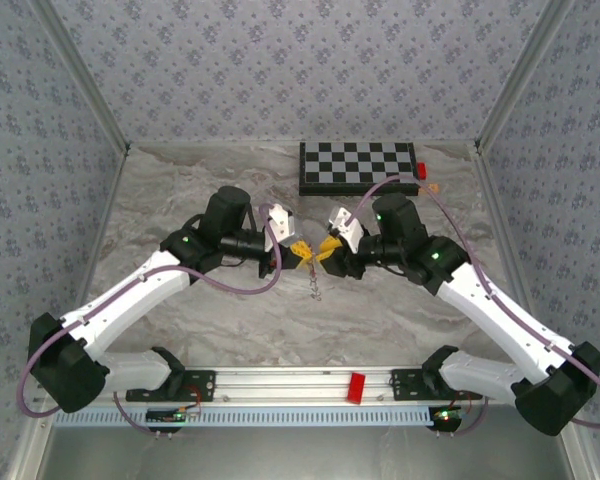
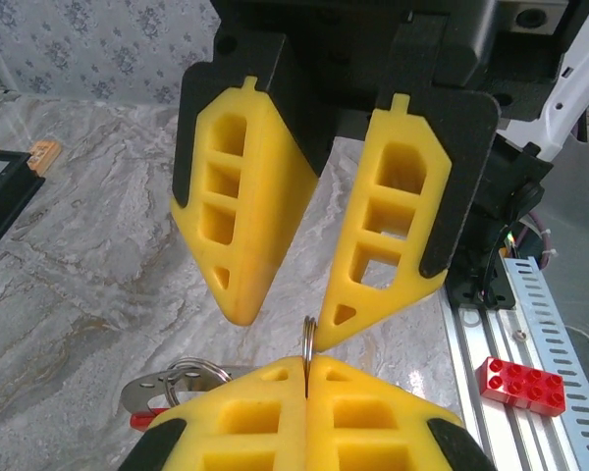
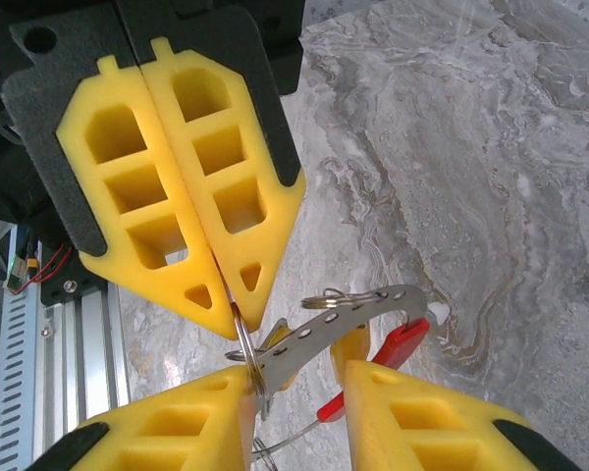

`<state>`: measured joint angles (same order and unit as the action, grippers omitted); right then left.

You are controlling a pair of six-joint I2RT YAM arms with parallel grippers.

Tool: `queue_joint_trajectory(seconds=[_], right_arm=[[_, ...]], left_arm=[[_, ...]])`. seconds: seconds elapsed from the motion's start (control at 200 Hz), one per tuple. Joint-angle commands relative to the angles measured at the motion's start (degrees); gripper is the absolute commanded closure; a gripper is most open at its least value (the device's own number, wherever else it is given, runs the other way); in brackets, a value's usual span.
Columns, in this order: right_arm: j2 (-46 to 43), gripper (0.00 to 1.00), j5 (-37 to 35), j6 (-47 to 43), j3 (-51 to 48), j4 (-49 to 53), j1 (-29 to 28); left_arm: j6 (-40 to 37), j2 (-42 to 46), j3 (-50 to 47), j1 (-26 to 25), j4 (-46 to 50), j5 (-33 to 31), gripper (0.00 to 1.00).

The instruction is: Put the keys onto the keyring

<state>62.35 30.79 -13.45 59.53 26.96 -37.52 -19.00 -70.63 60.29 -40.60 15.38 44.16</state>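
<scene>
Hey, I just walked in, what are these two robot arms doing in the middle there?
The arms meet tip to tip above the marble table. The left gripper is shut on the thin edge of the keyring, holding it up. The right gripper faces it with its jaws apart, straddling a curved metal strip and red tab joined to that ring. Whether it touches them is unclear.

The grey marbled table [image 1: 180, 310] carries a checkerboard [image 1: 357, 165] (far edge) with a red block [image 1: 421, 170] beside it.
</scene>
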Motion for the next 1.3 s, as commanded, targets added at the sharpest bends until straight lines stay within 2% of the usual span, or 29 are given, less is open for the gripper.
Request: queue_joint_trajectory(seconds=[0.0, 0.585, 0.66, 0.7, 1.055, 1.099, 1.159, 1.194, 1.294], right_arm=[[0.2, 0.73, -0.1, -1.2, 2.2, 0.8, -0.5], [0.6, 0.86, 0.5, -1.8, 1.8, -0.8, -1.8], [0.8, 0.93, 0.8, -2.0, 1.8, -0.9, -1.9], [0.8, 1.00, 0.8, -2.1, 1.9, -1.0, -2.0], [-1.3, 1.00, 1.1, -2.9, -0.7, -3.4, -2.1], [-2.2, 1.00, 1.4, -2.3, -1.7, -5.0, -1.9], [-3.5, 1.00, 1.8, -0.8, -3.2, -7.6, -1.6], [-4.3, 1.00, 1.9, 0.2, -4.1, -9.6, -1.2], [-6.3, 1.00, 2.8, 4.4, -7.1, -15.5, 0.1]], left_arm=[[-1.0, -0.5, 2.2, 0.2, 0.3, 2.6, 1.00], [-0.9, -1.0, 2.6, -0.2, 0.8, 3.5, 1.00], [-0.9, -0.9, 2.6, -0.1, 0.8, 3.6, 1.00], [-0.9, -0.8, 2.5, -0.1, 0.7, 3.7, 1.00], [2.0, 0.4, 1.8, 0.0, -2.7, 3.1, 1.00], [3.7, 1.2, 1.1, 0.1, -5.1, 2.3, 0.88], [6.1, 2.8, -0.7, 0.5, -8.9, 1.5, 0.83], [7.8, 3.8, -1.8, 0.7, -11.7, 0.6, 0.76], [12.5, 7.1, -5.9, 1.1, -19.7, -2.2, 0.73]])
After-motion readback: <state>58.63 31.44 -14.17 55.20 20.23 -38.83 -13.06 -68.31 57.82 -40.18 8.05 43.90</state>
